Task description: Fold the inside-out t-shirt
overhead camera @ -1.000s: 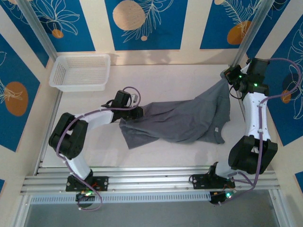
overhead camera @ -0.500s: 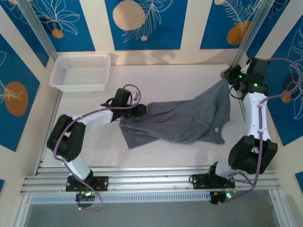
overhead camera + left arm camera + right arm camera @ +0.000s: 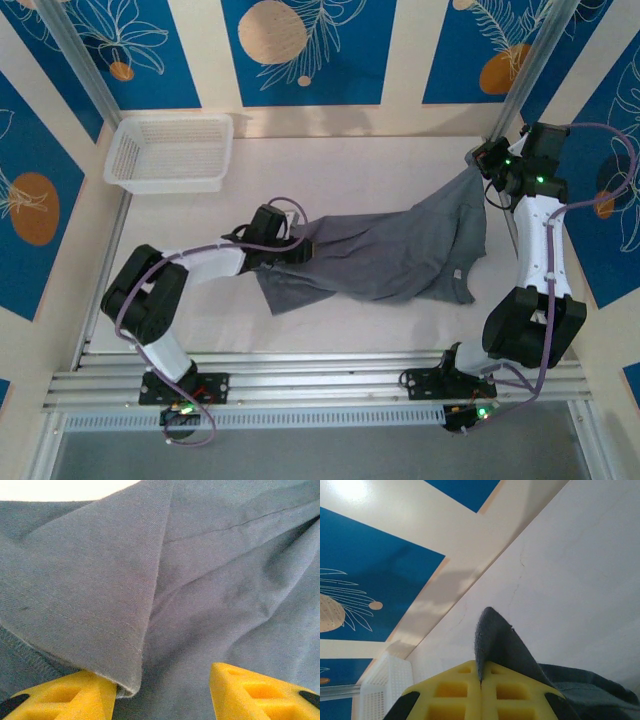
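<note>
The dark grey t-shirt [image 3: 385,250] lies crumpled across the middle of the table, stretched up toward the back right corner. My right gripper [image 3: 483,167] is raised there and shut on a corner of the t-shirt [image 3: 496,640], which sticks up between its yellow fingers [image 3: 445,692]. My left gripper [image 3: 298,243] rests low at the shirt's left edge, open. Its yellow fingertips [image 3: 75,695] stand apart over the t-shirt fabric [image 3: 200,595], a folded hem [image 3: 127,682] lying against the left one.
A white mesh basket [image 3: 168,152] stands at the back left. Bare table lies in front of the shirt and along the back. Metal posts [image 3: 535,60] rise at the back corners, and the aluminium rail [image 3: 320,375] runs along the near edge.
My left gripper has moved only slightly at the shirt's left edge. The right gripper and the held corner have stayed still.
</note>
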You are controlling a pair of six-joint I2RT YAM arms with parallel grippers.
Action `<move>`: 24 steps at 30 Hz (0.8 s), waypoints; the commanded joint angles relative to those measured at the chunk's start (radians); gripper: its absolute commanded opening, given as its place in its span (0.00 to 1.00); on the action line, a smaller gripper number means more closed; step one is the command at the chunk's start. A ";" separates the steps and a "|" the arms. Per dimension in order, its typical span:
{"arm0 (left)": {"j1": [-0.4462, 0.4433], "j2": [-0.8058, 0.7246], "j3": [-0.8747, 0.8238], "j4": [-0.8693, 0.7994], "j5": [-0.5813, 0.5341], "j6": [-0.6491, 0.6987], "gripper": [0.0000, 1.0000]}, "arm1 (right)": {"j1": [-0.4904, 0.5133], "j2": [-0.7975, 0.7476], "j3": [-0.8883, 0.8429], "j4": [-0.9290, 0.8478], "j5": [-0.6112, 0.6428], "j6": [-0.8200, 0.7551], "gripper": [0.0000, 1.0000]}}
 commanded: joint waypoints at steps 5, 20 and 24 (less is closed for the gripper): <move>-0.030 -0.004 -0.060 0.182 -0.105 0.085 0.46 | -0.005 -0.025 -0.010 0.004 -0.031 -0.007 0.00; 0.000 -0.158 0.047 -0.053 -0.029 -0.102 0.00 | -0.011 -0.033 0.037 -0.002 -0.073 0.057 0.00; 0.149 -0.265 0.253 -0.249 0.126 -0.183 0.00 | 0.034 -0.019 0.238 0.026 -0.081 0.154 0.00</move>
